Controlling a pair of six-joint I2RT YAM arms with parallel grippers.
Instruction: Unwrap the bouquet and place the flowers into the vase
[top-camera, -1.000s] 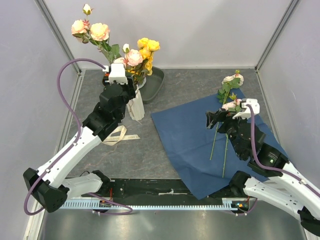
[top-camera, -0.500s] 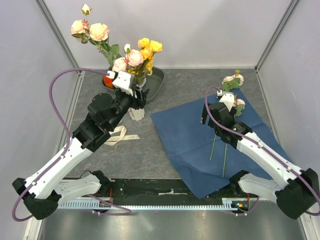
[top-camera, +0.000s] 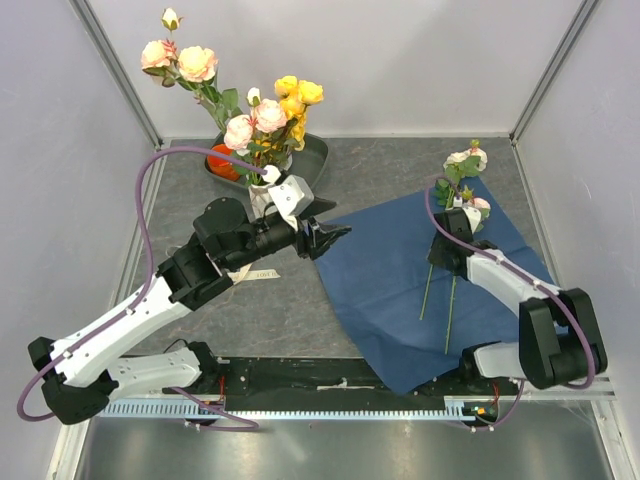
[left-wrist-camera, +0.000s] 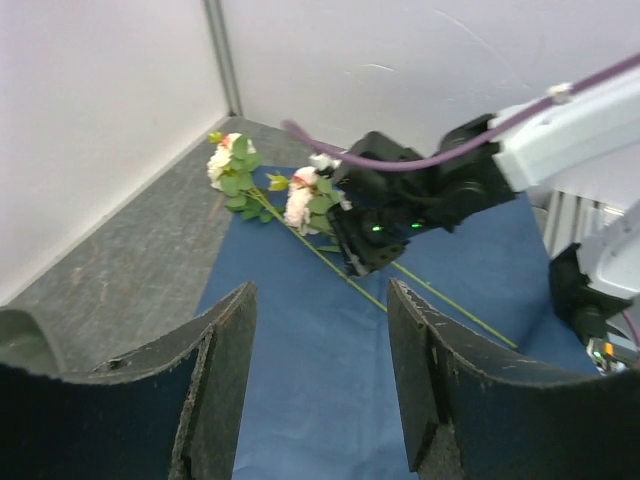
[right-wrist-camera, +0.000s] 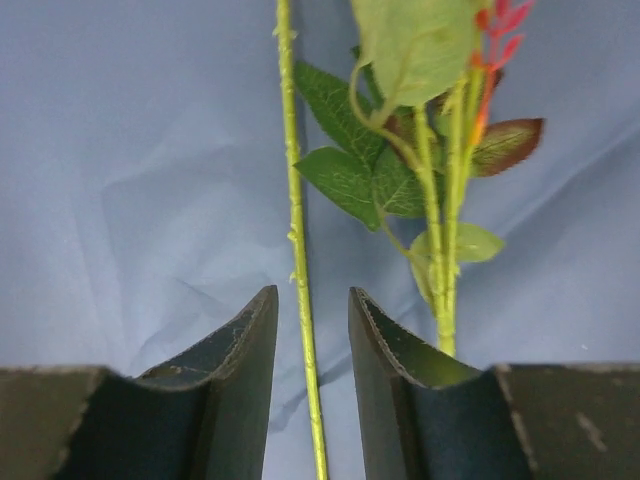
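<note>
On the desk (top-camera: 300, 300), most flowers (top-camera: 270, 115) are being held in the vase (top-camera: 257, 203) at 11 o'clock. Of two stems (top-camera: 447, 320) at 3 o'clock, one is being straddled, not gripped, by the right hand (right-wrist-camera: 312, 310). The left hand (left-wrist-camera: 320, 290) is gaping, empty.

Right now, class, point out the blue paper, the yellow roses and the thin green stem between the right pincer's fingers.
blue paper (top-camera: 375, 290): overhead view, a bare patch left of the loose stems.
yellow roses (top-camera: 298, 95): overhead view, on the blooms.
thin green stem (right-wrist-camera: 296, 230): right wrist view, middle of the stem.
</note>
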